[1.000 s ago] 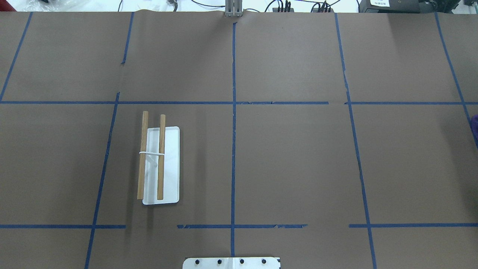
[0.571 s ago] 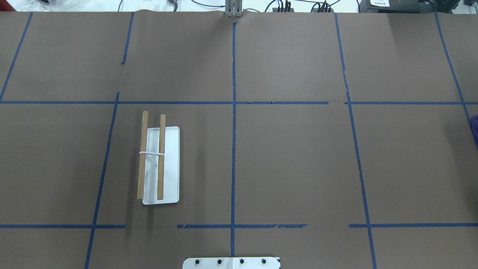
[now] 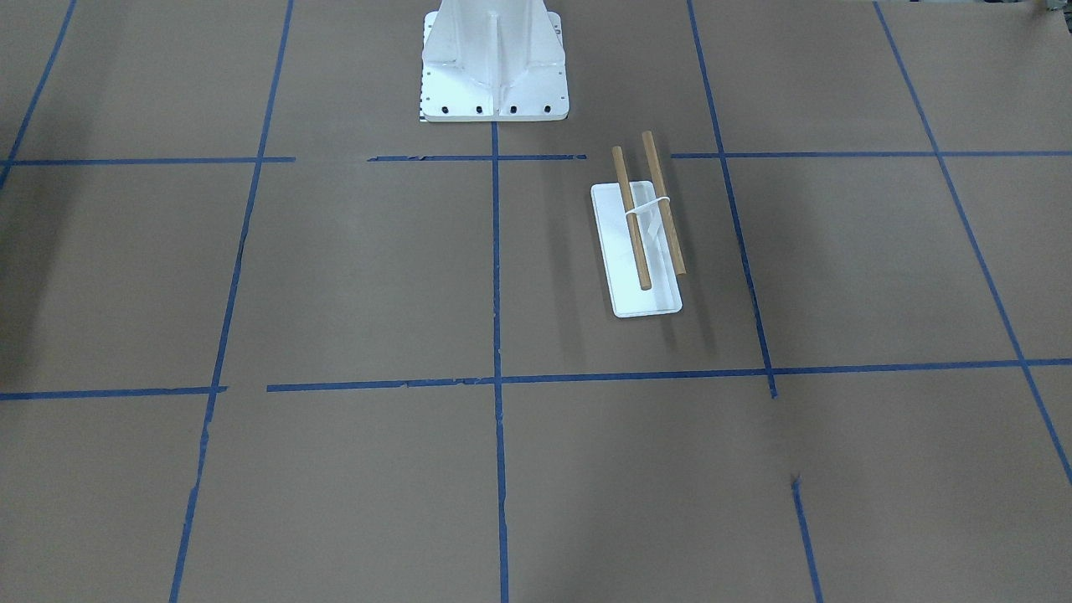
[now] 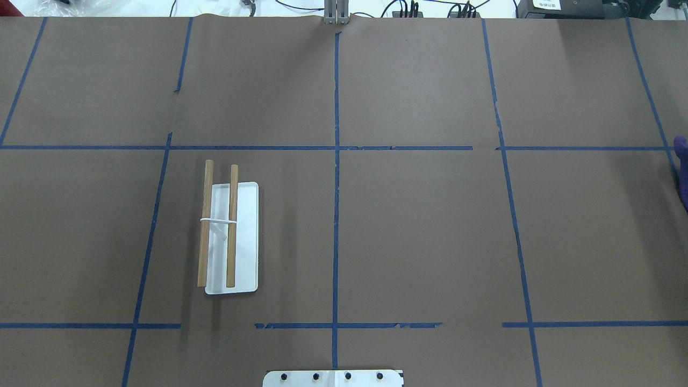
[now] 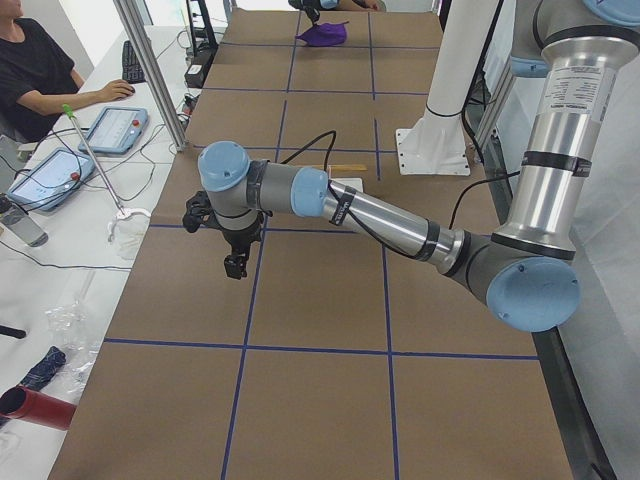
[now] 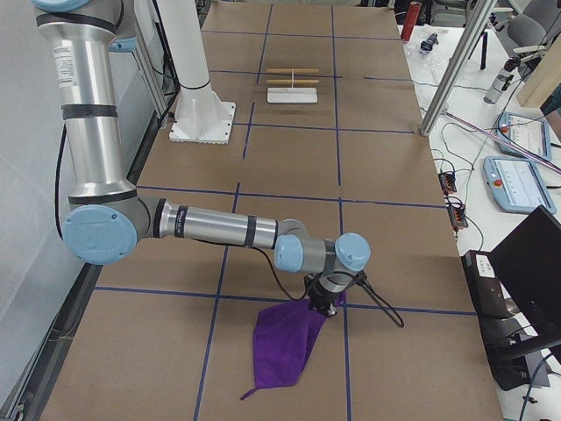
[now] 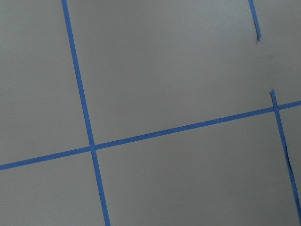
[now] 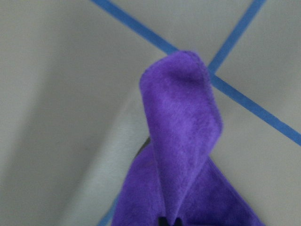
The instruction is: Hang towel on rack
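Observation:
The rack [image 4: 228, 236], a white base with two wooden dowels, stands left of centre on the table; it also shows in the front-facing view [image 3: 641, 243] and far off in the right view [image 6: 293, 88]. The purple towel [image 6: 285, 346] hangs by one corner from my right gripper [image 6: 323, 309], and its lower part trails on the table. In the right wrist view the towel [image 8: 183, 141] is bunched up at the fingers. Only its edge [image 4: 682, 172] shows in the overhead view. My left gripper [image 5: 235, 268] hovers over bare table and I cannot tell whether it is open or shut.
The white bolted pedestal [image 3: 494, 84] stands at the robot's edge of the table. Blue tape lines [image 4: 336, 188] form a grid on the brown paper. A metal pole [image 6: 447, 79] and an operator [image 5: 30, 70] with tablets are beside the table.
In the overhead view the purple towel at the right edge now reaches further up and into the frame. The rack has not moved.

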{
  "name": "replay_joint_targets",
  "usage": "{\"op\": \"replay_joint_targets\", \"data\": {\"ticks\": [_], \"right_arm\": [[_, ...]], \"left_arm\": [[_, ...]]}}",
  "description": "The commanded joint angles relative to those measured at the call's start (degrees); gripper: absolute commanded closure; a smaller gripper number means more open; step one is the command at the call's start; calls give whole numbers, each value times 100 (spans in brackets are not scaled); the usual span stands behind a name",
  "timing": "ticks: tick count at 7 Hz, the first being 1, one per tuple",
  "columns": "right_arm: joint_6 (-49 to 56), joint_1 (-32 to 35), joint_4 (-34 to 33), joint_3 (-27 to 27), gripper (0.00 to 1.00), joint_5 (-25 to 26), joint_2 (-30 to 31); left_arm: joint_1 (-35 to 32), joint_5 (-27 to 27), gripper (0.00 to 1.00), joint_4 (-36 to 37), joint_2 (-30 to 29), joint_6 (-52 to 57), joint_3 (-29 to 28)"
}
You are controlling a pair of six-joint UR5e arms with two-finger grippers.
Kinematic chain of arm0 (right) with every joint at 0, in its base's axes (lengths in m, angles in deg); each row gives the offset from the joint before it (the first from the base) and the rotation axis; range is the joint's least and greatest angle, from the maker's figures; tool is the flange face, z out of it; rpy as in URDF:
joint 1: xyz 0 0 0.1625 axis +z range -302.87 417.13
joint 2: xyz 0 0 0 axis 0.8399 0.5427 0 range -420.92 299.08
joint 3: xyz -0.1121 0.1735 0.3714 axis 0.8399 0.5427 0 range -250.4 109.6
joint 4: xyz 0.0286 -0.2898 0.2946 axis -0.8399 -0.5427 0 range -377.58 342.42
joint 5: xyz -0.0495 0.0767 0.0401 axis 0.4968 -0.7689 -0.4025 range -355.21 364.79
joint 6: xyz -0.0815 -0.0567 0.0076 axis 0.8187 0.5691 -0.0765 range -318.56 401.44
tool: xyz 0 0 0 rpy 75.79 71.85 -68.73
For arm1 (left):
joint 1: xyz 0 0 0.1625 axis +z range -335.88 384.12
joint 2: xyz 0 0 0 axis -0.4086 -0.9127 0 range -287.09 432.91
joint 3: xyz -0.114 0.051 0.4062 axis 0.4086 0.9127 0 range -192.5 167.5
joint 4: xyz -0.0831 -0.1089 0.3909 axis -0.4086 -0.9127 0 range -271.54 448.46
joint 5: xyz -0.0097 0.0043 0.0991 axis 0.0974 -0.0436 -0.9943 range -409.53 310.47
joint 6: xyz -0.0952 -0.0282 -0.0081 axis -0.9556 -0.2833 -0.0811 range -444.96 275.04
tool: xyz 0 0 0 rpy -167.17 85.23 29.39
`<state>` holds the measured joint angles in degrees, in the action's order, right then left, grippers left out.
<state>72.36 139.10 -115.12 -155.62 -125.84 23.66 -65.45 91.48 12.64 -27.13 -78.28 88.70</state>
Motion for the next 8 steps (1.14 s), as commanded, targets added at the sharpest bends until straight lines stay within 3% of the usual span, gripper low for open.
{"op": "replay_joint_targets", "data": {"ticks": [1, 2, 3, 5, 6, 7, 8], "right_arm": [[-975, 74, -2263, -2586, 100, -102, -37], [-1879, -196, -2287, -3153, 100, -477, -64], [-2393, -617, -2270, -3446, 100, -742, -334], [-4008, -1635, -2261, -3624, 100, -1157, -1648], [-4998, -2258, -2252, -3633, 100, -1131, -2255], [-6113, -2795, -1982, -3547, 100, -1062, -2775], [-7169, -3175, -1023, -3433, 100, -878, -2832]], "left_arm": [[9, 695, 0, -116, -15, -340, -39], [44, 761, 0, -230, -146, -1230, 82], [87, 770, 0, -875, -173, -1918, 162], [367, 1741, 0, -1764, -200, -3742, 189], [726, 1720, 0, -2604, -261, -4927, 224], [1043, 1711, 0, -3378, -261, -5313, 155], [1220, 1702, 0, -3717, -531, -5778, 23]]}}
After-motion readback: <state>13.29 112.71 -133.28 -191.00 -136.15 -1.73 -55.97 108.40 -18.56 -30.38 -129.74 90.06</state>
